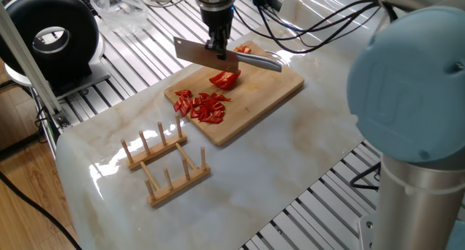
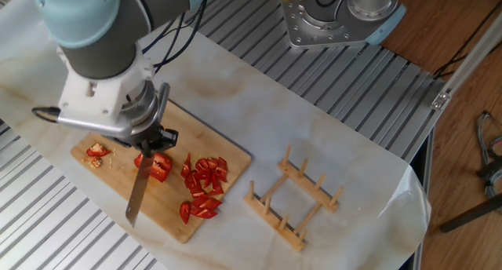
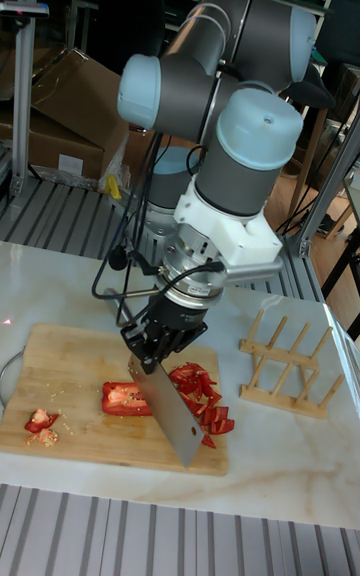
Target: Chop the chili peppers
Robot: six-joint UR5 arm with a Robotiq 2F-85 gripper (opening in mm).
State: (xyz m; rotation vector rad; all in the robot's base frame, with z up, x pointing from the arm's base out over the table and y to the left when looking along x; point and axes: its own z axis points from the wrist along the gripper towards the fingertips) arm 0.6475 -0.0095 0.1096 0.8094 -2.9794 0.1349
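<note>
Though my wrist hides the grip in the other fixed view, my jaws (image 1: pixel 218 46) are pinched on the cleaver (image 1: pixel 205 55), blade lifted clear above the board (image 1: pixel 280 81). Under it lies an uncut chili piece (image 2: pixel 157 166); the chopped bits (image 2: pixel 204 187) sit heaped toward the board's end nearer the rack (image 2: pixel 294 199). A few red scraps (image 2: pixel 97 152) lie at the opposite end. The board sits close to the tabletop (image 2: pixel 259 113) edge; the rack stands close beside the board, with bare marble between.
</note>
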